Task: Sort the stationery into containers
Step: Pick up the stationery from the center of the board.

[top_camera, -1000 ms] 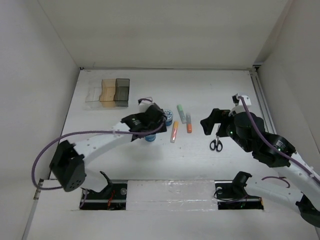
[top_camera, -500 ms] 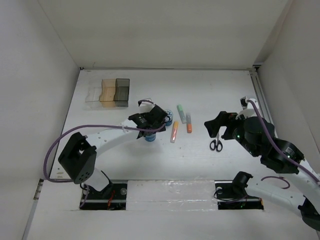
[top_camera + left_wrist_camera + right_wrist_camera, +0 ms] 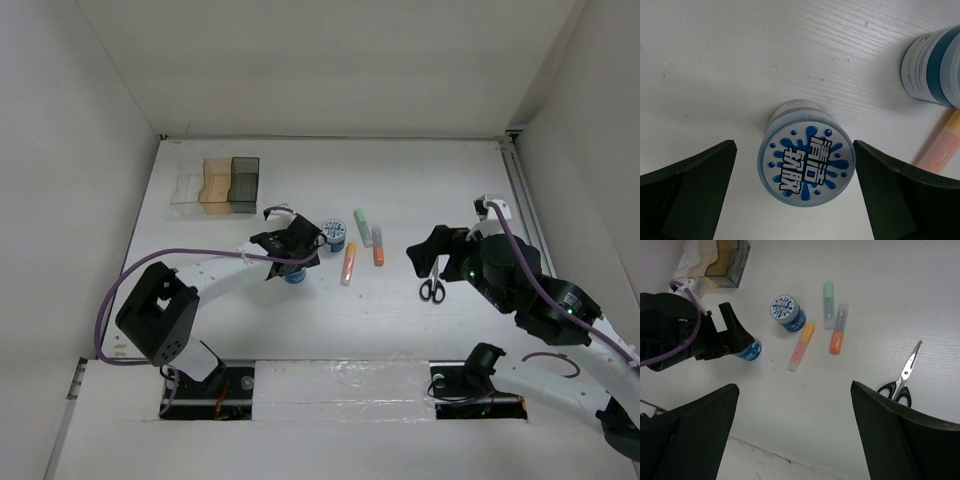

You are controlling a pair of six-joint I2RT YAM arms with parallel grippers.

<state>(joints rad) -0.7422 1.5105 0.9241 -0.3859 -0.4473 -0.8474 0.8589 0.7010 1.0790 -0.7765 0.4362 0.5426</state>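
My left gripper (image 3: 289,258) is open and hangs over a blue-and-white jar (image 3: 295,276). In the left wrist view the jar (image 3: 806,167) stands on the table between the two fingers, with a gap on the left only. The second jar (image 3: 334,236) stands just to the right. Green (image 3: 362,221), orange (image 3: 378,256) and yellow-orange (image 3: 349,263) markers lie in the middle. Black-handled scissors (image 3: 433,286) lie below my right gripper (image 3: 427,252), which is open and empty above the table. The clear (image 3: 184,190), amber (image 3: 215,184) and dark grey (image 3: 244,183) bins stand at the far left.
White walls close in the table on the left, back and right. A purple cable (image 3: 180,262) runs along the left arm. The right wrist view shows the jars, markers, scissors (image 3: 902,378) and bins (image 3: 722,261) spread over the white tabletop.
My left gripper has shifted a little to the left and nearer over the jar, and its arm base has turned. The right gripper has moved slightly. The stationery lies as before.
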